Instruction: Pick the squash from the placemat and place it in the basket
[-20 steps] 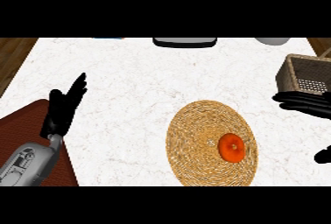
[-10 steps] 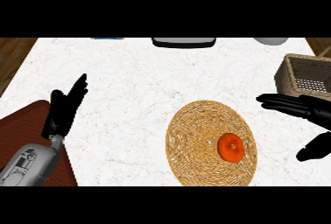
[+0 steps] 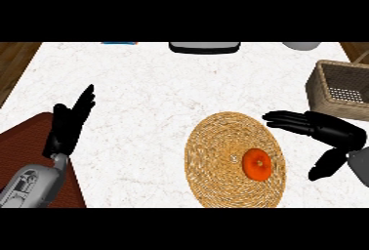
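Our right hand (image 3: 328, 134) hangs spread wide and empty, the squash (image 3: 256, 163) just left of its thumb — small, round, rigid, likely slick — so we'd pinch across its middle.

We saw the orange squash (image 3: 257, 163) lying on the round woven placemat (image 3: 220, 161), toward its right side. Right of the placemat our right hand (image 3: 328, 132) hung with fingers spread, apart from the squash. The wicker basket (image 3: 338, 90) stood beyond that hand. Far left of the placemat, our left hand (image 3: 71, 124) rested open, fingers up.
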